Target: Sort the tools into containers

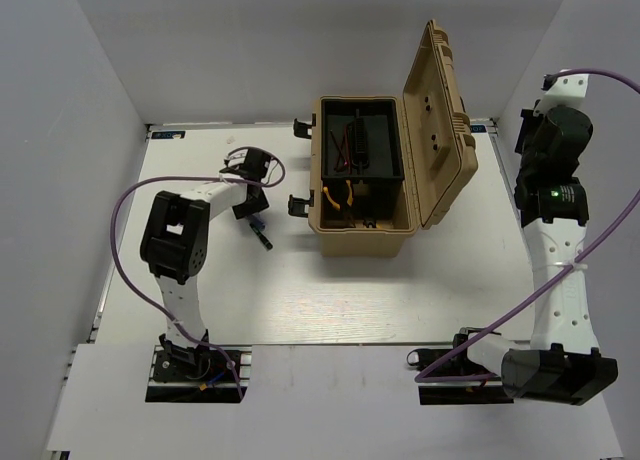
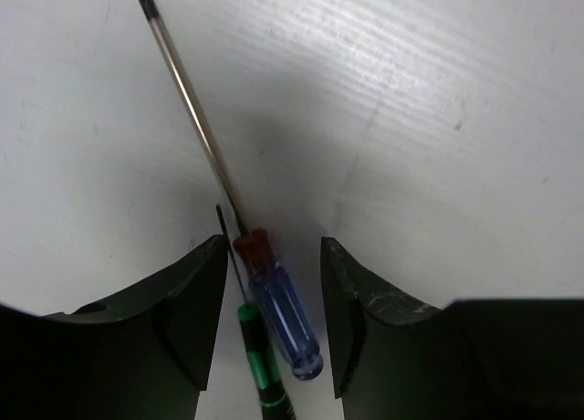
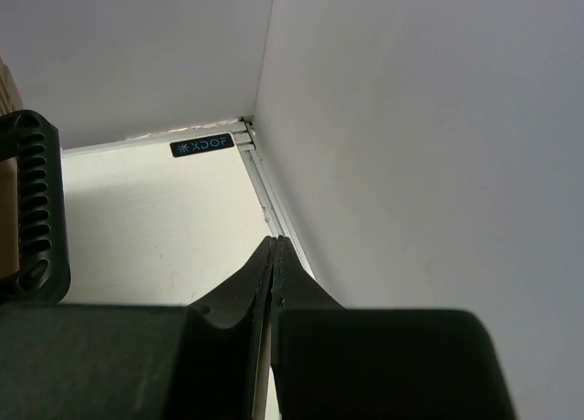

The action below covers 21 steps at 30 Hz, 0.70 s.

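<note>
A blue-handled screwdriver point(image 2: 283, 315) with a red collar and a long metal shaft lies on the white table. A small green-and-black screwdriver point(image 2: 260, 365) lies beside it. My left gripper point(image 2: 274, 288) is open and low over the table. Its jaws stand on either side of both handles, with a gap on each side. In the top view the left gripper point(image 1: 253, 212) is left of the open tan toolbox point(image 1: 362, 235). Pliers with orange handles point(image 1: 340, 196) lie inside the box. My right gripper point(image 3: 276, 248) is shut and empty, raised near the back right corner. No hex key shows.
The toolbox lid point(image 1: 440, 130) stands open to the right, and its black handle point(image 3: 36, 205) shows in the right wrist view. Black latches point(image 1: 300, 202) stick out on the box's left side. White walls point(image 3: 411, 119) enclose the table on the left, back and right.
</note>
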Tool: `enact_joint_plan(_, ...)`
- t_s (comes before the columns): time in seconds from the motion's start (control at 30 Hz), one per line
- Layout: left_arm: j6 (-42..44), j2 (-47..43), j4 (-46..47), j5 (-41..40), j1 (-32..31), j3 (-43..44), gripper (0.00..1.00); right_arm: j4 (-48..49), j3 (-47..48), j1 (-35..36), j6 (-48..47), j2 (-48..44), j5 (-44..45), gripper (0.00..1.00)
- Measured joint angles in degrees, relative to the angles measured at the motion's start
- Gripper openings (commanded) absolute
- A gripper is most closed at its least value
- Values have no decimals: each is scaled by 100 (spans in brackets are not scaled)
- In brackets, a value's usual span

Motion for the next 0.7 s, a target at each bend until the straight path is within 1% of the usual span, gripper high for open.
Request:
enact_joint_plan(0.3, 173, 417, -160, -31, 323, 623, 56, -4, 0, -42, 2, -81, -31, 0)
enact_joint_plan(0.7, 293, 555, -118, 90, 566, 737, 52, -15, 0, -107, 11, -105, -101, 0)
